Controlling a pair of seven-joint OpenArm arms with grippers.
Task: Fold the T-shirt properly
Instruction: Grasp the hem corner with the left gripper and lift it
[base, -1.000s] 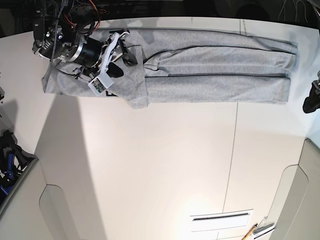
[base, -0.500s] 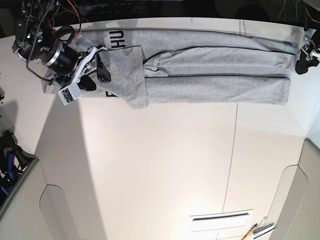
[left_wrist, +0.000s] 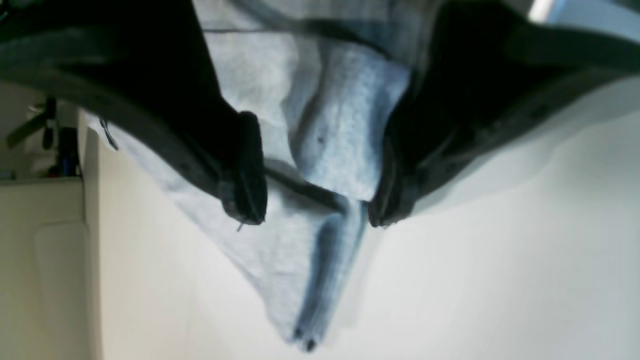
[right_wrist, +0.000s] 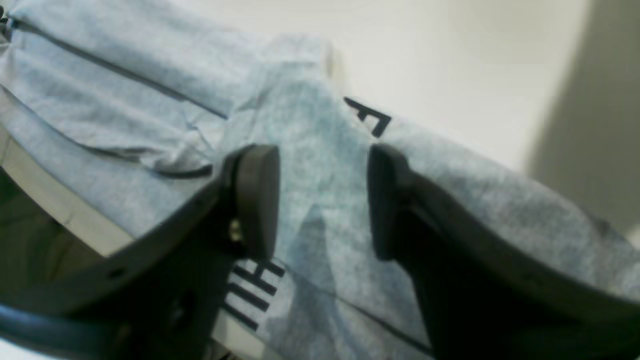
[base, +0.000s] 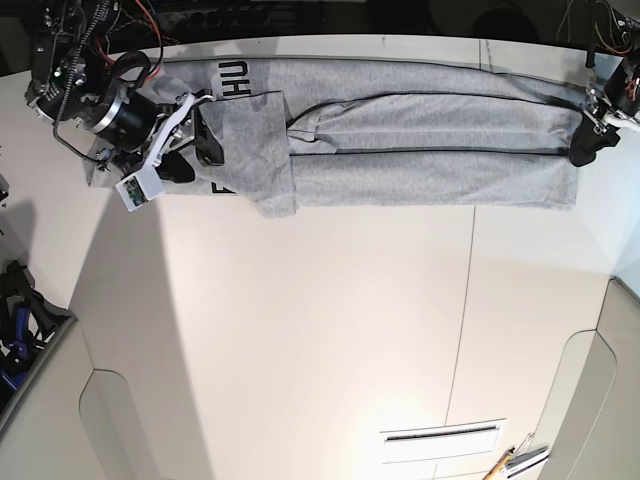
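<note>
The heather-grey T-shirt (base: 420, 140) lies folded lengthwise in a long strip along the far edge of the white table (base: 330, 330). Black lettering (base: 234, 78) shows at its left end. My right gripper (base: 195, 145) hovers open over that left end; in the right wrist view its fingers (right_wrist: 255, 200) straddle grey cloth (right_wrist: 310, 125) beside a black letter (right_wrist: 372, 117). My left gripper (base: 585, 150) is at the strip's right end. In the left wrist view it is open (left_wrist: 312, 210), with a fold of the shirt's end (left_wrist: 345, 125) between its fingers (left_wrist: 245, 170).
The shirt lies right at the table's far edge, with dark space behind. A thin seam (base: 462, 300) runs across the tabletop. A slot plate (base: 440, 435) and small tools (base: 515, 462) sit at the front right. Dark gear (base: 20, 310) stands off the left side.
My left gripper has swung from beside the table's right edge to the far corner and then onto the shirt's right end. My right gripper pulled back left, uncovering the lettering, then stayed.
</note>
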